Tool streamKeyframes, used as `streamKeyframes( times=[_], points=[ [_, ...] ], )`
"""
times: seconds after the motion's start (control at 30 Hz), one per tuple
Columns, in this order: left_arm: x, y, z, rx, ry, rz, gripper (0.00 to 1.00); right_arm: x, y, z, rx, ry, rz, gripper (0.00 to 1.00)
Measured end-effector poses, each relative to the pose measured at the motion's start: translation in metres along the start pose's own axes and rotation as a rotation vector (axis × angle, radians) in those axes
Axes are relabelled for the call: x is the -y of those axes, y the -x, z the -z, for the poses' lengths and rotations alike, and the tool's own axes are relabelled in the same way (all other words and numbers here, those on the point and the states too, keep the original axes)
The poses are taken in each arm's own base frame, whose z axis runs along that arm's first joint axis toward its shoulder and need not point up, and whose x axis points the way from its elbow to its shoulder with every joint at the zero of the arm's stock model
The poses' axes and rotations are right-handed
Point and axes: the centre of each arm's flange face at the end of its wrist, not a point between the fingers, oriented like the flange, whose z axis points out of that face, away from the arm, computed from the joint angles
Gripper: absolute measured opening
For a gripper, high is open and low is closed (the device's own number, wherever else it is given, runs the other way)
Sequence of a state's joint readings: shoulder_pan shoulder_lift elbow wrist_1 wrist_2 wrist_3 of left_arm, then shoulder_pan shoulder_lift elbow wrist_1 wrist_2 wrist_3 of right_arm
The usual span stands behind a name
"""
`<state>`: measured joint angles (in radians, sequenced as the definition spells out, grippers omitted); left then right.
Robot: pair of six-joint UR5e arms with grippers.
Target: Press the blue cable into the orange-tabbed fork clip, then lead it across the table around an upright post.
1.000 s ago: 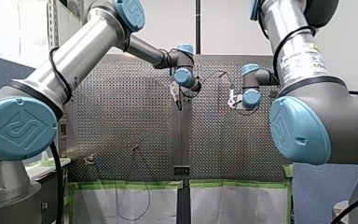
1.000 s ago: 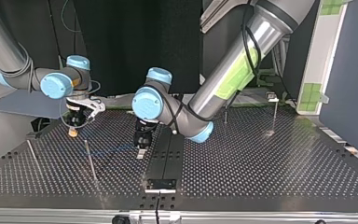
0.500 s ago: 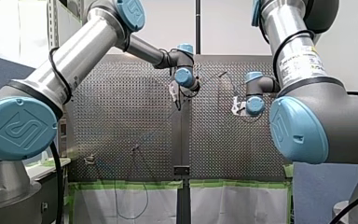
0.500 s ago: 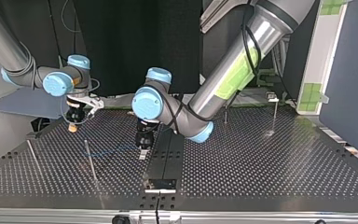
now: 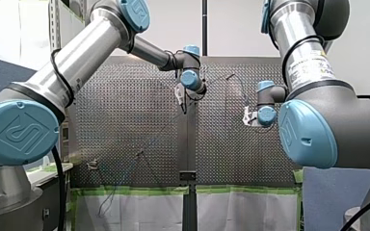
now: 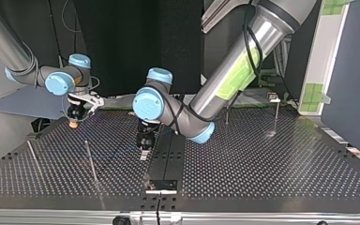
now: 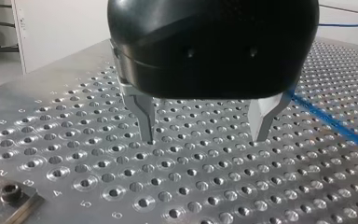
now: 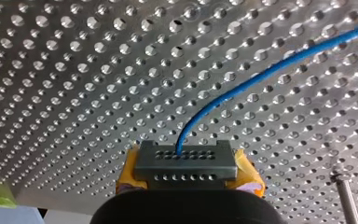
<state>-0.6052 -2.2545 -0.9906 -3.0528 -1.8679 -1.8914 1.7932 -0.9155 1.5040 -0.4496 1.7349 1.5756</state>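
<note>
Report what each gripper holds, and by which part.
My right gripper is shut on the blue cable, which runs out from between its pads; whether that is the cable's end is hidden. My left gripper is open, holding nothing.

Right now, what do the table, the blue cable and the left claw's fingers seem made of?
The table: apparently bare metal, dull sheen around holes. The blue cable: probably plastic-jacketed, smooth, curving freely. Fingers of my left claw: likely metal, grey, faceted.
</note>
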Motion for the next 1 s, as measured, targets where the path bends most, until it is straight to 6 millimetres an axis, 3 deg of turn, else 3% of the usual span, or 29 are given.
streamKeyframes(
  times=[0.43,1.0],
  points=[
    [0.0,0.0,0.0,0.0,0.0,0.0,1.0,-0.013,0.026,-0.008,0.038,0.027,-0.001,0.0],
    [0.0,0.0,0.0,0.0,0.0,-0.001,1.0,-0.024,0.044,-0.007,0.038,0.063,-0.02,0.0]
  ],
)
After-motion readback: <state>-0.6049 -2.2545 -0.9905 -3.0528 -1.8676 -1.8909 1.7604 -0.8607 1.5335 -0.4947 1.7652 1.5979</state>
